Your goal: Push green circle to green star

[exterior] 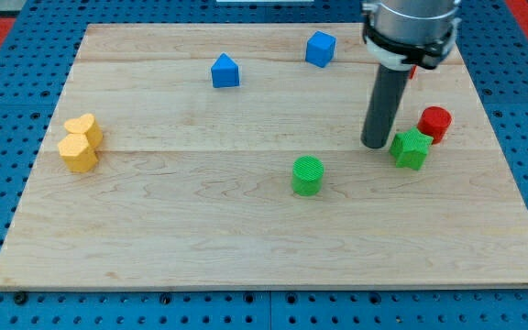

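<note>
The green circle (307,175) is a short green cylinder standing near the middle of the wooden board (200,229). The green star (412,148) lies to its right and slightly higher in the view. My tip (375,145) rests on the board just left of the green star, close to it or touching it, and up and to the right of the green circle, well apart from it.
A red cylinder (435,124) stands right behind the green star. A blue cube (320,49) and a blue triangular block (225,71) lie near the view's top. A yellow heart (84,129) and a yellow hexagon (78,153) sit together at the left.
</note>
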You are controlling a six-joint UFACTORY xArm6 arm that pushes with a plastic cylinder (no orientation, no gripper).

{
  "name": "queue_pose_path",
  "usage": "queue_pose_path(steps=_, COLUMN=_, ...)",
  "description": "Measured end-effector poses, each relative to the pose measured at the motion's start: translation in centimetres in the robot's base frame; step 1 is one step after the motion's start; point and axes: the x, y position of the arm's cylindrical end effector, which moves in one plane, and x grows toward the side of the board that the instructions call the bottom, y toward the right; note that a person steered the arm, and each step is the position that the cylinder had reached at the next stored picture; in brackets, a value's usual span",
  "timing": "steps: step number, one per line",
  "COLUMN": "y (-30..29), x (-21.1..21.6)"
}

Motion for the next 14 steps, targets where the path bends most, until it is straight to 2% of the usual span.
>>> queue_pose_path(steps=1, y=3.5, x=0.0)
queue_pose_path(steps=2, y=3.4, x=0.1)
queue_pose_path(steps=3, y=0.7, x=3.4)
queue_pose_path(steps=4, y=-2.3, x=4.3)
queue_pose_path(steps=5, y=-2.5, x=9.3)
queue_pose_path(steps=6, y=-7.8, x=11.4)
queue_pose_path(steps=7, y=-15.8, x=10.4)
queue_pose_path(steps=8, y=-16.8, x=7.5)
queue_pose_path(steps=10, y=-6.7, x=3.2)
queue_pose_path(steps=11, y=-6.1, x=3.1)
queue_pose_path(steps=12, y=-9.7, x=5.2)
queue_pose_path(steps=13, y=-9.2, x=9.5)
queue_pose_path(steps=14, y=-5.3, x=8.2)
